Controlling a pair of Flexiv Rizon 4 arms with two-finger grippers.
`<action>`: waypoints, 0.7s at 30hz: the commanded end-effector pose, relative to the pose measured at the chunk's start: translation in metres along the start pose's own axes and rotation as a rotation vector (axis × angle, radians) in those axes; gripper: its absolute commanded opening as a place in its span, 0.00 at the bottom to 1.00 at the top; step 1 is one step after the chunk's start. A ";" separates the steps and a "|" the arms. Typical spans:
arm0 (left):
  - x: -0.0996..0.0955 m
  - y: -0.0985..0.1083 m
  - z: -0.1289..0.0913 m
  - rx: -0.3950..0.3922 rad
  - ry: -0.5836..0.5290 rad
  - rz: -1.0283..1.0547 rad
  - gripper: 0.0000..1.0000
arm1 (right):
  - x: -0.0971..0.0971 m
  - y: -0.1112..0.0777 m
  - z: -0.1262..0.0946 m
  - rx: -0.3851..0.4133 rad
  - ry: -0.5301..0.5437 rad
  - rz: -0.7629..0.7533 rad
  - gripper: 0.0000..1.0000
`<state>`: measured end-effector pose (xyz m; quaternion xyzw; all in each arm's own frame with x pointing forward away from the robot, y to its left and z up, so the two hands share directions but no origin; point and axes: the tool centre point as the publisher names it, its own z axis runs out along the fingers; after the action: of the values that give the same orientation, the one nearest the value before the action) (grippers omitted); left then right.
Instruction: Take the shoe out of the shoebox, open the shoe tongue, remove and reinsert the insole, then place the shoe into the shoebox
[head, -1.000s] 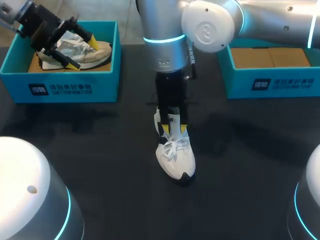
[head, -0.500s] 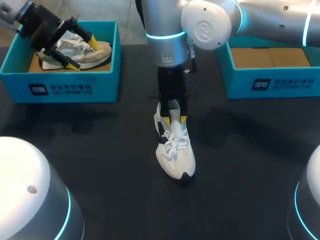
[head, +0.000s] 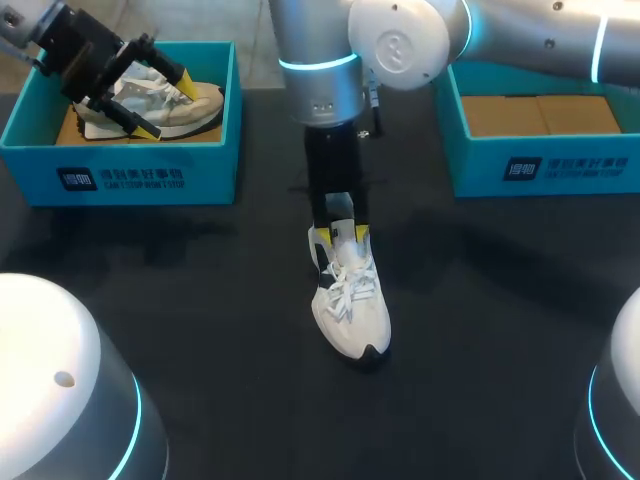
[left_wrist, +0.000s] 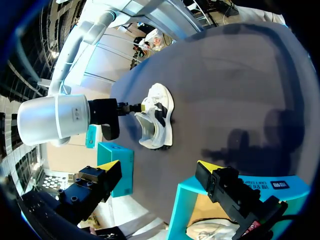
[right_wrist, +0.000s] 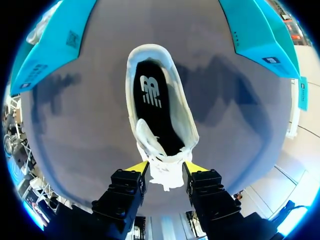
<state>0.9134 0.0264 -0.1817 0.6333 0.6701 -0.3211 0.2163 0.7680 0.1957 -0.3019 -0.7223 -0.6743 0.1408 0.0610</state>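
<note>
The white shoe (head: 350, 305) stood on the dark table (head: 200, 300), well apart from the right shoebox (head: 560, 165). The right hand (head: 341, 236) was clamped on its raised tongue (right_wrist: 164, 176). The left hand (head: 164, 102) hung spread-fingered above another shoe (head: 200, 105) in the left shoebox (head: 150, 175).

The left box (head: 150, 182) and the right box (head: 590, 166) each carried dark print on the front wall, too small to read surely. The insole (right_wrist: 156, 120) bore a white logo (right_wrist: 150, 91).

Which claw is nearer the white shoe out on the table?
Right. The right claw grips the shoe by its tongue; the left claw hovers over the left shoebox, far from it.
</note>
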 end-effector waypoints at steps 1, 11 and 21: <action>0.000 0.000 0.000 -0.001 0.003 0.000 1.00 | 0.001 0.011 0.007 0.000 0.014 -0.007 0.42; 0.000 0.000 0.000 -0.001 0.003 0.000 1.00 | -0.003 0.033 0.018 -0.009 0.027 -0.052 0.41; 0.000 0.000 0.000 -0.001 0.003 0.000 1.00 | -0.004 0.021 0.004 -0.031 0.022 -0.067 0.42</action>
<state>0.9134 0.0264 -0.1817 0.6333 0.6701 -0.3211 0.2163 0.7894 0.1913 -0.3115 -0.7015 -0.6988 0.1244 0.0635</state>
